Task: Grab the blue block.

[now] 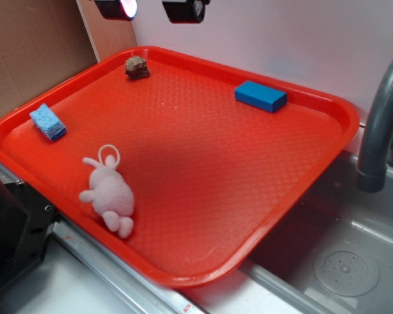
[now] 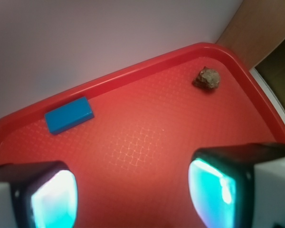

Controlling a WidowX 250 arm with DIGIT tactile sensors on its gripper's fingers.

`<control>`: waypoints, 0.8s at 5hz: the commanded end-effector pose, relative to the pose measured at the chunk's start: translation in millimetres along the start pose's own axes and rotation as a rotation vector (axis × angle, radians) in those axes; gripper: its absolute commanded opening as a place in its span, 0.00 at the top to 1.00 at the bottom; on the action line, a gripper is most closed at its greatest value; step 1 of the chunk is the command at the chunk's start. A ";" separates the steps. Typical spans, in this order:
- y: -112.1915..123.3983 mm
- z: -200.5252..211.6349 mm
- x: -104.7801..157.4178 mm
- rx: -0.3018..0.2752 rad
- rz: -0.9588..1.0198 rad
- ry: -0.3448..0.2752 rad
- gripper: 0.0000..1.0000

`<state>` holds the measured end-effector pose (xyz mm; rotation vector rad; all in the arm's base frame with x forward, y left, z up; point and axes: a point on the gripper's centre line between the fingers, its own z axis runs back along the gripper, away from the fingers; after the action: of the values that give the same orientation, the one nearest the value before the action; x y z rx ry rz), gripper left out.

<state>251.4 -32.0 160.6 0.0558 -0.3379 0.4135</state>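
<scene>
Gripper (image 2: 133, 190) wide open, holding nothing, high above the red tray (image 1: 327, 163), fingers (image 1: 183, 9) only just visible at the top edge of the exterior view. Blue block (image 1: 261, 96) flat near the far rim, well apart from the gripper. Paler sponge (image 1: 48, 122) at the opposite side, near the pink plush (image 1: 109, 193); brown rock (image 1: 137, 67) in the far corner. Risk of confusing sponge with block because of similar colour. Risk also of hitting the rim, block being so close to it, or pushing the smooth brick away on closing
</scene>
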 end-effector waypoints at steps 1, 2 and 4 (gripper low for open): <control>-19.0 -19.9 48.8 -0.040 0.081 -0.179 0.00; -39.9 -43.4 70.4 -0.055 0.081 -0.225 0.00; -47.7 -98.7 78.1 0.009 0.066 -0.150 0.00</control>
<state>353.0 -44.9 61.1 0.1178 -0.4135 0.4602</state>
